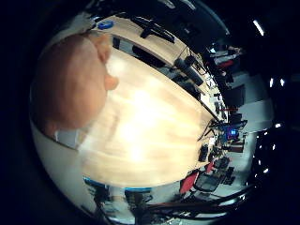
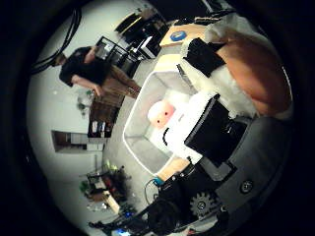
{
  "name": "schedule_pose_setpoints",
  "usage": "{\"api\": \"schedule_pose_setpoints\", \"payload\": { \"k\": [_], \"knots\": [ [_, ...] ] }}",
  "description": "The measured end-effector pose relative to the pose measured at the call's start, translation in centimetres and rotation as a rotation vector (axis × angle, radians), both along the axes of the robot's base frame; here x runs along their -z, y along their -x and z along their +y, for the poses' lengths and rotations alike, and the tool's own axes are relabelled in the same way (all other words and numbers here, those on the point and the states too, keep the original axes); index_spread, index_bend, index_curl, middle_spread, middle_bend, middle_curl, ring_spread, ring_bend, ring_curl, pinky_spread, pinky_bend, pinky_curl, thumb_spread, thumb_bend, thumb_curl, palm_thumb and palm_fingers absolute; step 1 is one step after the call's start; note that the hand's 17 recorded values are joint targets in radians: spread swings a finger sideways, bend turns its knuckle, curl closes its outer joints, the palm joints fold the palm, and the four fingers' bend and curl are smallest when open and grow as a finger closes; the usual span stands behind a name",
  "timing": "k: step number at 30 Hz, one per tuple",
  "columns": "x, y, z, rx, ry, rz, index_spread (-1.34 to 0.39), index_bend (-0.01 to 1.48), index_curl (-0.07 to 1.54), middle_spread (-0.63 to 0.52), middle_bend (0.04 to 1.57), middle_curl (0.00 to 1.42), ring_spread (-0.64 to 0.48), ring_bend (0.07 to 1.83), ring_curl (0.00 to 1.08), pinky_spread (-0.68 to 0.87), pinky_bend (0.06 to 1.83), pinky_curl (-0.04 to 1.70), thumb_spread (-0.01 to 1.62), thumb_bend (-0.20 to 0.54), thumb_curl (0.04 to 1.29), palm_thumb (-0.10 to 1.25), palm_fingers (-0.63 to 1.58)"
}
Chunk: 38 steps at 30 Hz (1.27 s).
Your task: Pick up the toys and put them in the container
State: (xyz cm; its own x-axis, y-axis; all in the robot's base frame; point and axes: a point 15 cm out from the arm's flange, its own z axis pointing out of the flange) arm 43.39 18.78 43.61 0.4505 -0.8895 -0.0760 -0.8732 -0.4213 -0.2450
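A brown plush toy [image 2: 258, 71] lies close against the palm of my right hand [image 2: 212, 133]. The hand's black and white fingers [image 2: 205, 54] curl round it. The same brown toy fills much of the little finger side palm view [image 1: 70, 80], held over the light wooden table [image 1: 159, 122]. A pale grey container [image 2: 138, 123] stands beside the hand in the thumb side palm view. A pink and white toy lies inside it.
A small blue round thing [image 2: 177, 36] lies on the table's far end. Beyond the table edge stand red chairs [image 1: 192, 180], desks and black equipment [image 1: 192, 67]. Shelving [image 2: 103, 108] stands past the container.
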Motion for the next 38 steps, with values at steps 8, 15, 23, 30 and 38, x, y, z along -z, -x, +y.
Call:
{"api": "schedule_pose_setpoints", "payload": {
  "k": [8, 15, 23, 30, 38],
  "knots": [
    [0.3, 4.0, 7.4, -0.138, 0.004, 0.008, -0.25, 1.1, 0.63, -0.17, 1.26, 0.62, -0.21, 1.4, 0.52, -0.28, 1.26, 0.6, 1.34, -0.009, 0.42, 0.88, 1.26],
    [1.6, 6.4, 11.5, -0.247, 0.043, 0.0, -0.25, 1.09, 0.63, -0.17, 1.26, 0.61, -0.21, 1.4, 0.52, -0.29, 1.25, 0.6, 1.34, -0.008, 0.42, 0.88, 1.26],
    [1.7, 6.1, 13.7, -0.333, 0.055, -0.079, -0.34, 0.72, 0.54, -0.21, 1.14, 0.56, -0.23, 1.38, 0.5, -0.41, 1.28, 0.58, 1.24, -0.122, 0.34, 0.55, 0.94],
    [2.9, 6.1, 12.3, -0.4, 0.136, -0.068, -0.44, 0.39, 0.4, -0.15, 0.66, 0.4, -0.1, 0.91, 0.34, -0.02, 1.19, 0.55, 0.93, -0.074, 0.28, 0.11, -0.12],
    [2.6, 6.3, 12.6, -0.432, 0.13, -0.082, -0.46, 0.25, 0.34, -0.09, 0.42, 0.32, 0.01, 0.64, 0.22, 0.34, 0.99, 0.4, 0.82, -0.038, 0.3, 0.05, -0.05]
  ]
}}
